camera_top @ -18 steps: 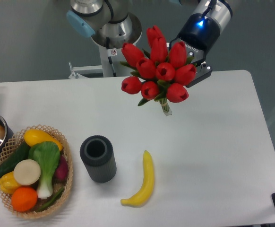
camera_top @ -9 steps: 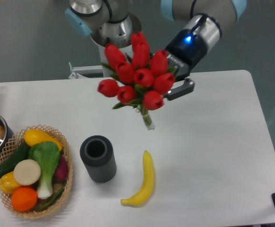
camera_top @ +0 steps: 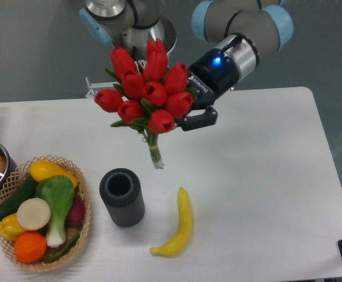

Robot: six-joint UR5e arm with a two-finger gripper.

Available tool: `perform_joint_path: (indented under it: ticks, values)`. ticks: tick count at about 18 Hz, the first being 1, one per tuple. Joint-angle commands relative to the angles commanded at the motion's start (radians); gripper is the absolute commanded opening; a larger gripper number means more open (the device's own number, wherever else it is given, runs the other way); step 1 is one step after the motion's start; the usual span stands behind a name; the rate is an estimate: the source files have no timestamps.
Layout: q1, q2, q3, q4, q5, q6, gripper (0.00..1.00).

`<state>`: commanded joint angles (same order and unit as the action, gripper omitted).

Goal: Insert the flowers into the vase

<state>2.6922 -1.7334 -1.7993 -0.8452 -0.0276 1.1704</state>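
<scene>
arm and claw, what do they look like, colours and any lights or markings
The arm is made of silver-grey tubes with light blue caps at the joints. Its wrist section is silver, then black, with a small glowing blue light and white lettering too small to read. The claw is black, and only one finger shows clearly. The round silver base carries a small red and white sticker.

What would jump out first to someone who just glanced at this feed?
The bunch of red flowers held up in the air by the claw, stems pointing down, above and a little right of the vase. Next, the dark ribbed vase standing upright and empty at the table's front centre, with a yellow banana lying to its right. At the left edge sits a wicker basket full of bright vegetables.
</scene>
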Motion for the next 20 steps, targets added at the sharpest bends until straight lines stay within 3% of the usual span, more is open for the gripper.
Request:
perform_joint_path:
  ticks: [8, 20]
  values:
    - [-0.071, -0.061, 0.011, 0.0, -0.035, 0.015, 0.32]
    - [-0.074, -0.141, 0.038, 0.006, -0.041, 0.044, 0.32]
